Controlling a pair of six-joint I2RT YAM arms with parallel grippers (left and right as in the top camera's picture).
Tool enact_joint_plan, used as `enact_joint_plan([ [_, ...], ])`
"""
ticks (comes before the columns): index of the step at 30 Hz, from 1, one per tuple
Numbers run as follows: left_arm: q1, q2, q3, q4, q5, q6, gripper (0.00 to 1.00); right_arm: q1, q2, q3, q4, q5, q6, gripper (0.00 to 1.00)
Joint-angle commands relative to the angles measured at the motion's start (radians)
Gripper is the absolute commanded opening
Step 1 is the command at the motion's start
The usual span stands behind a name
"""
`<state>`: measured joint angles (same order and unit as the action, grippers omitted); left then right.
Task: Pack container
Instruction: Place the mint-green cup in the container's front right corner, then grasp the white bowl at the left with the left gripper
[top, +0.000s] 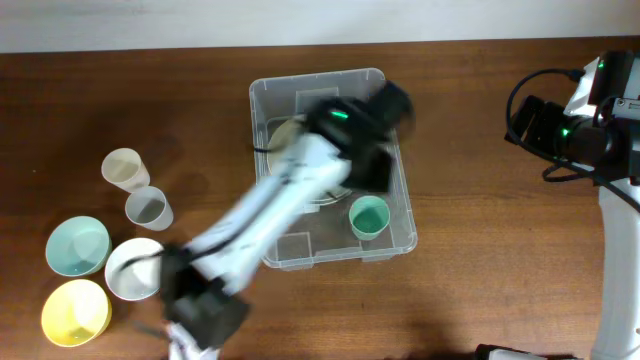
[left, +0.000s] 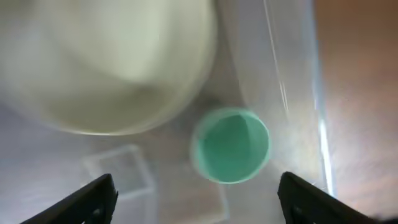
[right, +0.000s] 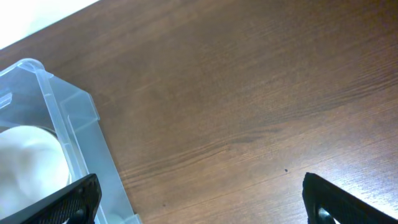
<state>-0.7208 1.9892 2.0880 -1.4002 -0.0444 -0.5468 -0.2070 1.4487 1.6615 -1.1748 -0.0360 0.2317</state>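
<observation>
The clear container (top: 400, 190) stands mid-table. Inside it are a green cup (top: 369, 217) at the front right and a cream bowl (top: 290, 135) at the back, partly hidden by my blurred left arm. My left gripper (top: 375, 140) hovers over the container's right half. In the left wrist view it (left: 198, 202) is open and empty, with the green cup (left: 230, 145) and cream bowl (left: 118, 68) below it. My right gripper (right: 202, 205) is open and empty over bare table, right of the container's corner (right: 68, 118).
Left of the container stand a cream cup (top: 124, 168), a grey cup (top: 149, 208), a teal bowl (top: 77, 246), a white bowl (top: 133, 268) and a yellow bowl (top: 75, 312). The right arm (top: 560, 130) and its cables sit at the table's far right.
</observation>
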Motion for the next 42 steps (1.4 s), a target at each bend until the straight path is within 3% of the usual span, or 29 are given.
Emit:
enact_joint_plan([
  [1,0.176,-0.208,0.040,-0.034,-0.151,0.002,0.87,-0.003,0.006,-0.003,-0.001,-0.006,0.002,0.99],
  [5,0.415,-0.268,0.040,-0.095,-0.161,0.002,0.87,-0.003,0.006,-0.003,-0.001,-0.006,0.002,0.99],
  [6,0.489,-0.264,0.034,-0.121,-0.161,0.002,0.93,-0.003,0.006,-0.003,-0.001,-0.006,0.002,0.99],
  [9,0.592,-0.259,-0.026,-0.129,-0.158,0.003,0.94,-0.003,0.006,-0.003,-0.001,-0.006,0.002,0.99],
  [13,0.697,-0.258,-0.249,-0.060,-0.150,0.018,0.94,-0.003,0.006,-0.003,-0.001,-0.006,0.002,0.99],
  [17,0.750,-0.254,-0.546,0.108,-0.132,0.029,0.95,-0.003,0.006,-0.003,-0.002,-0.006,0.002,0.99],
  [23,0.829,-0.254,-0.784,0.304,-0.105,0.071,0.95,-0.003,0.006,-0.003,-0.004,-0.006,0.002,0.99],
  [33,0.859,-0.186,-0.827,0.428,-0.064,0.160,0.93,-0.003,0.006,-0.003,-0.011,-0.006,0.002,0.99],
  [42,0.859,-0.175,-0.821,0.391,-0.056,0.159,0.93,-0.003,0.006,-0.003,-0.018,-0.005,0.002,0.99],
])
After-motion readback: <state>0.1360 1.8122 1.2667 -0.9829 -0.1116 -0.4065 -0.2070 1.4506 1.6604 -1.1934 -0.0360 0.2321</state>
